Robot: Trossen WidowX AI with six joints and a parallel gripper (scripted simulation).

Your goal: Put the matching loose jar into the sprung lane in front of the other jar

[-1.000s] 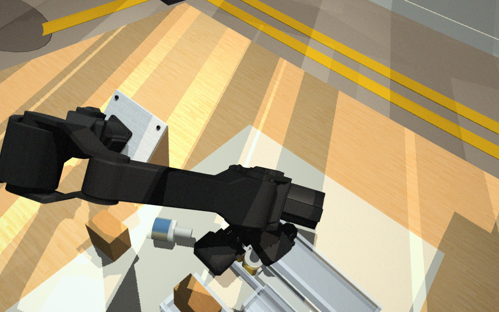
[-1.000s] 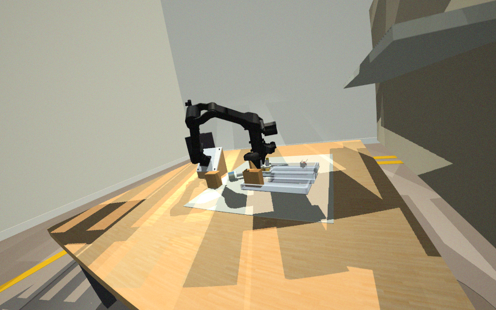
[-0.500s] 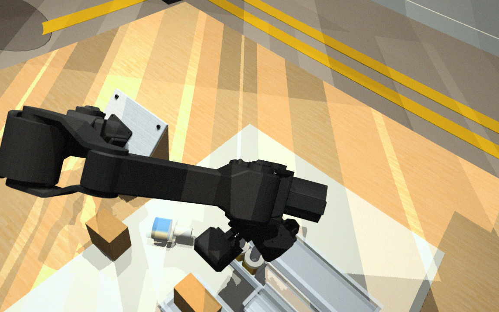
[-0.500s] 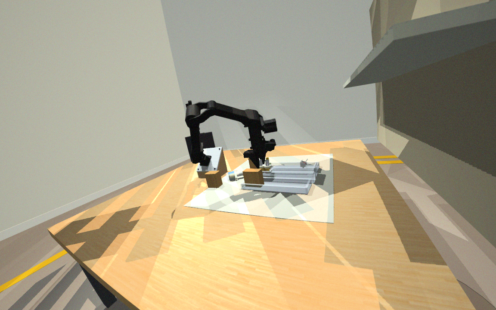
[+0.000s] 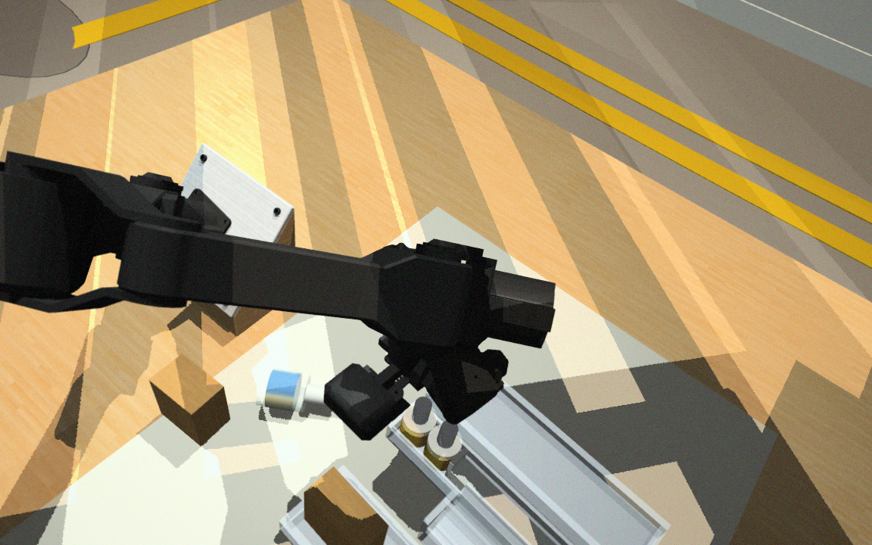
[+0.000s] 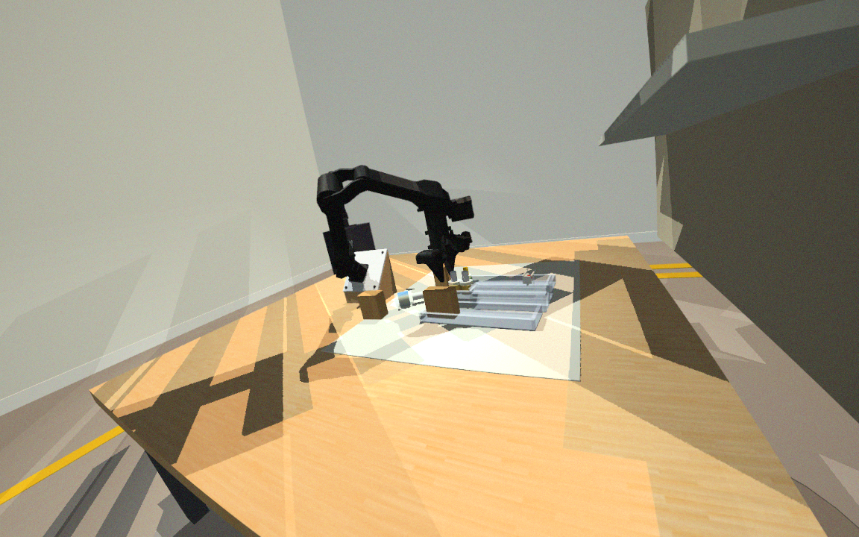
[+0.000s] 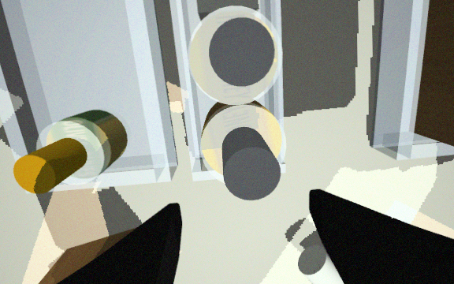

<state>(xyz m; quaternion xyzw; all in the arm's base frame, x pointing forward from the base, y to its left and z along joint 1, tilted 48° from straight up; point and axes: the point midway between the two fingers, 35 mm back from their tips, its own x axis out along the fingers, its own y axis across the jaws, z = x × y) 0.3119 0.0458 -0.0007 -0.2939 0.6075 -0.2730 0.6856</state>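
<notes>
My gripper [image 5: 409,428] [image 6: 447,274] [image 7: 245,206] is open and empty, its fingertips just in front of the sprung lane [image 5: 418,459]. In that lane two matching jars with pale shoulders, yellowish bodies and grey caps stand in a row. The front jar [image 5: 418,423] [image 7: 251,173] is at the low front stop and appears to touch the rear jar [image 5: 443,443] [image 7: 242,51]. Neither is between the fingers. The pusher plate behind the rear jar cannot be made out clearly, and the front jar hides part of the stop.
A blue-labelled jar [image 5: 283,384] [image 6: 403,299] lies on its side. A green-and-amber jar [image 7: 114,138] with a yellow cap stands in the neighbouring lane. One wooden block [image 5: 188,389] [image 6: 372,304] is near the base; another [image 5: 341,512] [image 6: 441,300] is in the other side lane. A brown block [image 7: 85,252] shows beside a finger.
</notes>
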